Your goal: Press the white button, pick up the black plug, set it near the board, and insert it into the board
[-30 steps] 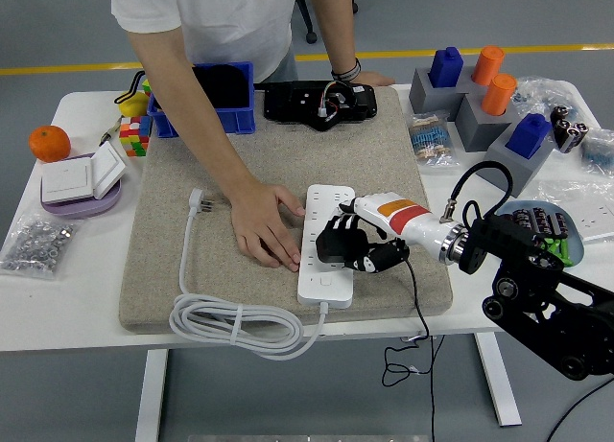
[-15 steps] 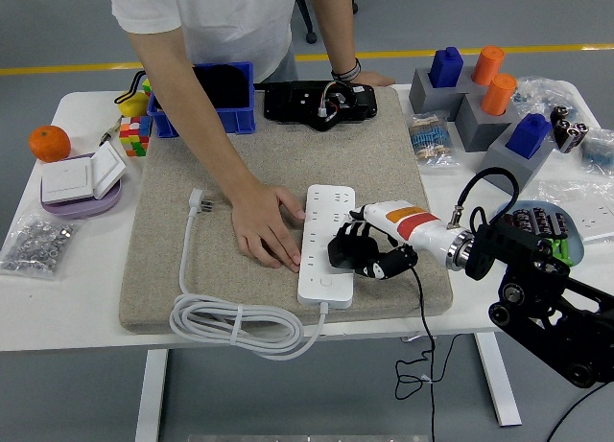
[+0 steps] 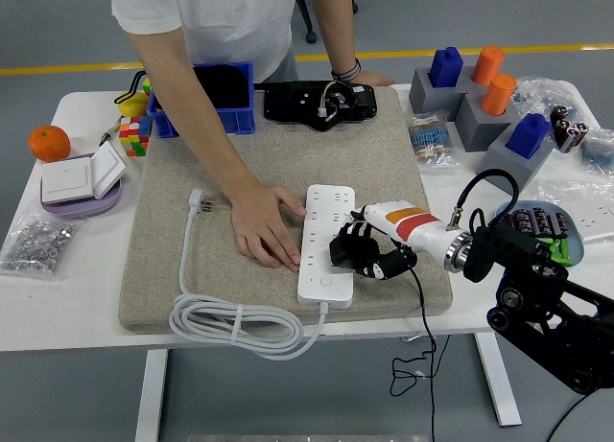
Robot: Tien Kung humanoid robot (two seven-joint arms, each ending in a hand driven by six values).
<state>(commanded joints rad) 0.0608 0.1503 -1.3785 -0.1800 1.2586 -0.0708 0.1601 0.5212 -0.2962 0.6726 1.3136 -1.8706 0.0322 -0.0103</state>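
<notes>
I am holding the black plug (image 3: 347, 253) in my right robot hand (image 3: 369, 255), fingers curled around it, right at the right-hand edge of the white power strip (image 3: 324, 239), which is the board I am meant to plug into. Compared with a second ago, my hand is sitting a little further right and lower, so the plug is now over the strip's right-hand sockets rather than over its middle sockets; over the last half second it has barely shifted. I am reading that as the insertion not yet done: I cannot see the prongs, and the plug looks to be over the right-hand sockets, not seated in one. Its thin black cable (image 3: 419, 337) is trailing off the bench's near edge. The person's hand (image 3: 264, 226) is still pressing flat against the strip's left side, steadying it on the grey felt mat (image 3: 288, 154). The strip's own white cord (image 3: 235, 322) is lying coiled at the mat's front, its plug (image 3: 199, 201) resting to the left. My left arm is not showing. Next I am judging that I need to keep the plug over the right-hand sockets and push down.
</notes>
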